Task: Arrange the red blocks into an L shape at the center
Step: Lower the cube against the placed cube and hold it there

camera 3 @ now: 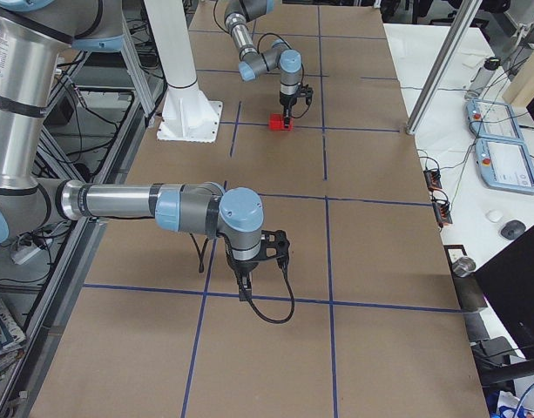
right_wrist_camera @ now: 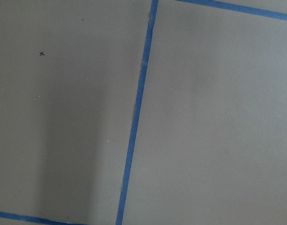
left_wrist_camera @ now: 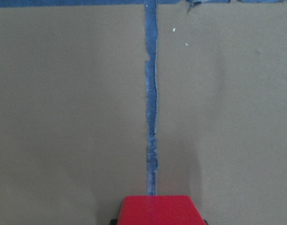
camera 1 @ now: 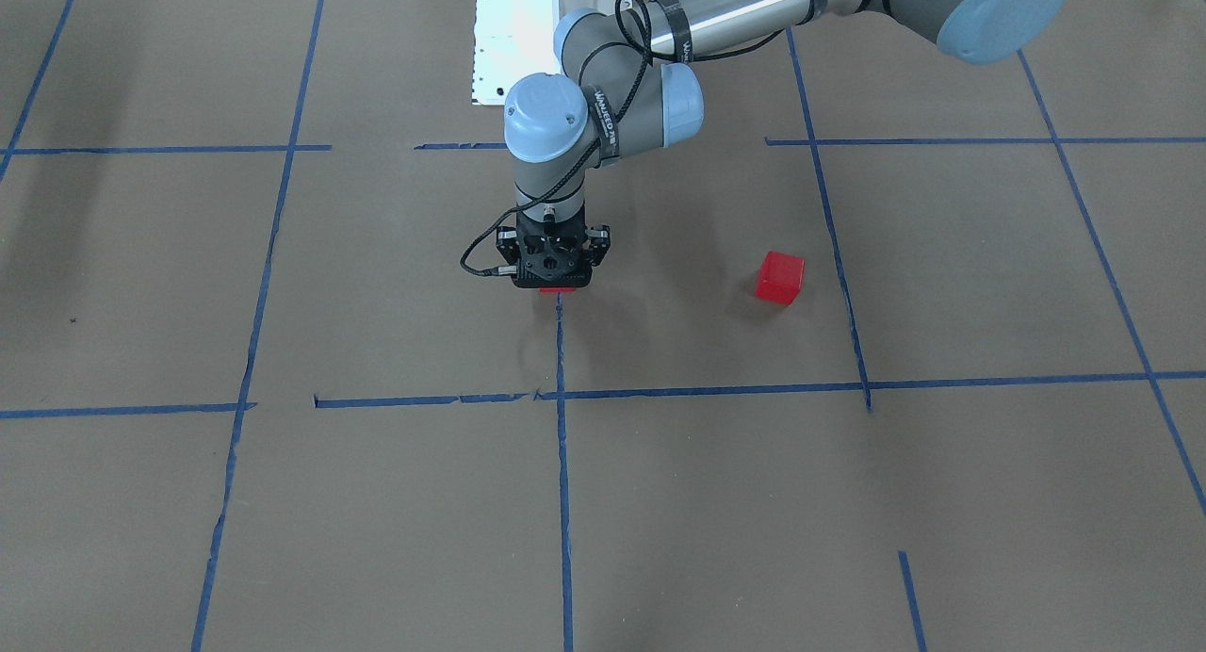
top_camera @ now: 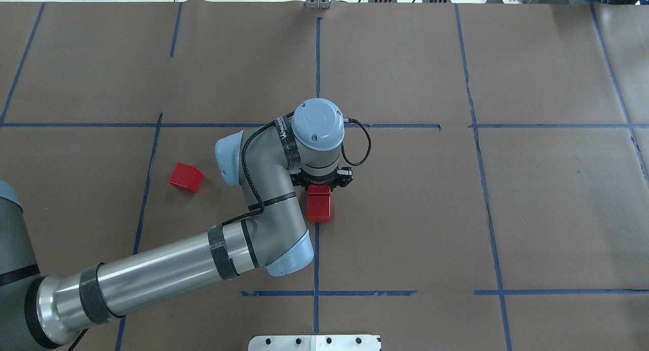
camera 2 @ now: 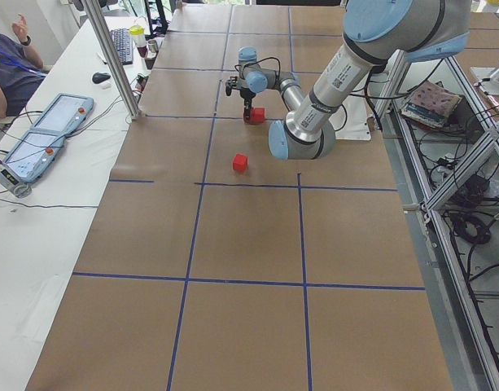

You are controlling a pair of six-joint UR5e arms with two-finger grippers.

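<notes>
My left gripper (camera 1: 556, 283) points straight down at the centre (top_camera: 365, 204), low over the thin blue tape line (top_camera: 316, 259). It is shut on a red block (left_wrist_camera: 157, 210), which fills the bottom edge of the left wrist view between the fingers. In the overhead view the red patch (top_camera: 318, 206) under the gripper is longer than one cube, like two blocks in a row along the line. A third red block (top_camera: 185, 177) lies apart on the robot's left (camera 1: 779, 277). My right gripper (camera 3: 243, 287) shows only in the exterior right view; I cannot tell whether it is open or shut.
The robot's white base (top_camera: 314, 342) sits at the near table edge. Blue tape lines divide the brown paper into squares. An operator (camera 2: 5, 65) and teach pendants (camera 2: 45, 134) are at a side table, beside a metal post (camera 2: 111, 57).
</notes>
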